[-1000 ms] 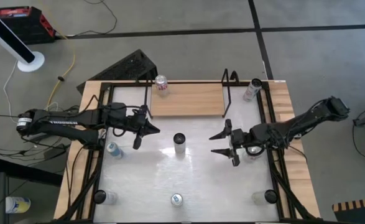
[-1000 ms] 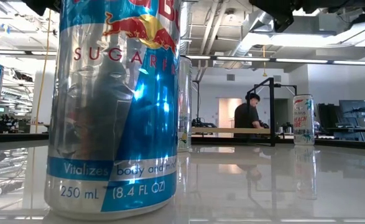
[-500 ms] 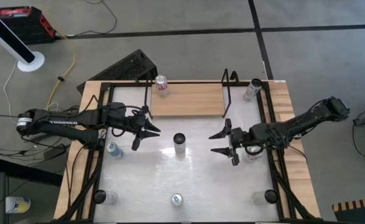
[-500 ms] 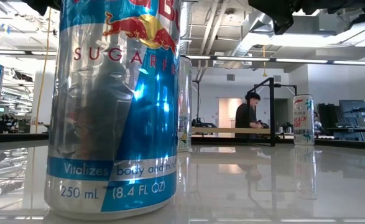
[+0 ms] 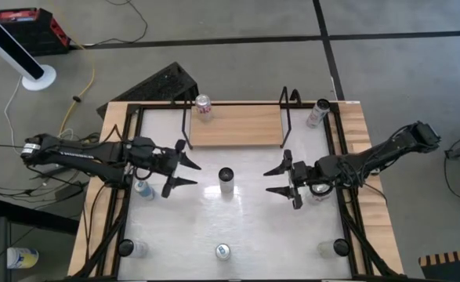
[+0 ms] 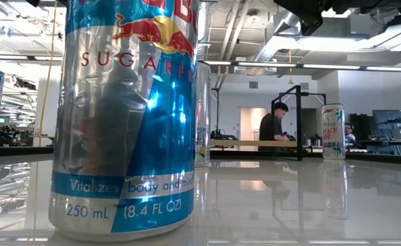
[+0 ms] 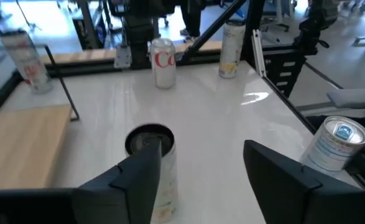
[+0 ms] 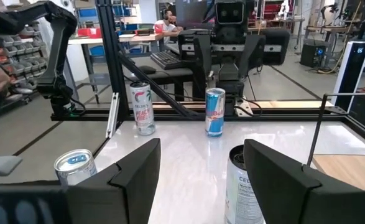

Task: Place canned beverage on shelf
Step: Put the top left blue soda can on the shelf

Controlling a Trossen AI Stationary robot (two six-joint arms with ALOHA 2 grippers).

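A slim can with a dark top point(image 5: 226, 178) stands upright in the middle of the white table. It also shows in the left wrist view point(image 7: 150, 144) and the right wrist view point(image 8: 241, 180). My left gripper point(image 5: 197, 174) is open a little to the can's left, pointing at it without touching. My right gripper point(image 5: 266, 181) is open to its right, also apart from it. The shelf point(image 5: 237, 125), a light-wood board in a black wire frame, lies at the far edge. A red-and-white can point(image 5: 204, 106) stands on its left end.
Other cans stand around: a blue one point(image 5: 142, 188) under my left arm, one point(image 5: 222, 251) at the near edge that fills the low view point(image 6: 125, 116), one point(image 5: 319, 112) beyond the shelf's right end, and one point(image 7: 163, 62) under my right arm. A person point(image 6: 272, 126) is in the room behind.
My left gripper has opened from shut. It has also swung a little toward the table's near edge, staying to the left of the middle can. My right arm and all cans have kept still.
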